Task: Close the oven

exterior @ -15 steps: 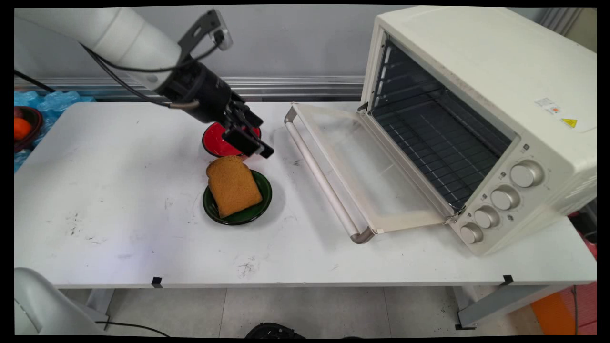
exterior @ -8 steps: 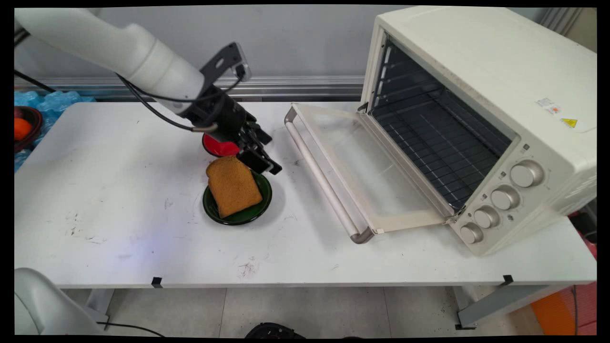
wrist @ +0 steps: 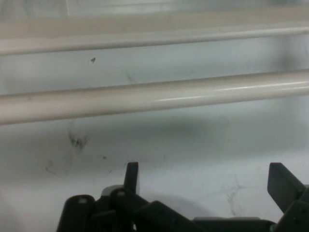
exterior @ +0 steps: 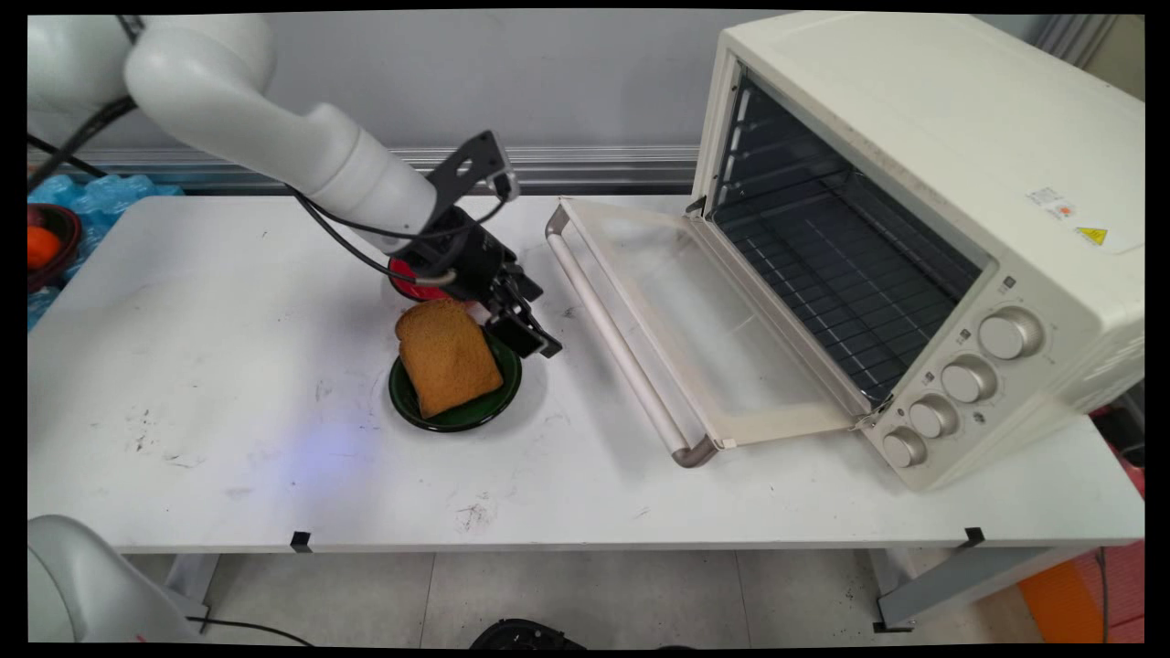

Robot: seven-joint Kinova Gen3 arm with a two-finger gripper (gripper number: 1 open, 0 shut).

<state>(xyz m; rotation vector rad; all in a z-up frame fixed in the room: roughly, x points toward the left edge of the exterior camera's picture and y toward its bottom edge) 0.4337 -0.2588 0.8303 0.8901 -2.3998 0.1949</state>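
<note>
A brown slice of toast (exterior: pixel 447 355) lies on a dark green plate (exterior: pixel 492 404) near the middle of the white table (exterior: pixel 228 366). My gripper (exterior: pixel 530 336) hangs low at the plate's far right rim, just right of the toast. In the hand view the gripper (wrist: pixel 207 181) is open, with bare tabletop between its two fingers (wrist: pixel 131 176). A red bowl (exterior: pixel 413 285) sits behind the toast, partly hidden by my wrist. The hand view looks across the table at the oven door's handle bar (wrist: pixel 154 96).
A cream toaster oven (exterior: pixel 914 228) stands at the right with its glass door (exterior: pixel 695 320) folded down open above the table and wire racks inside. The door's handle (exterior: pixel 612 338) lies close to the right of my gripper. A dark bowl with an orange fruit (exterior: pixel 41 245) sits at the far left.
My arm has come down and forward to the right, from above the red bowl to the green plate's right rim beside the toast. The toast and plates have not moved.
</note>
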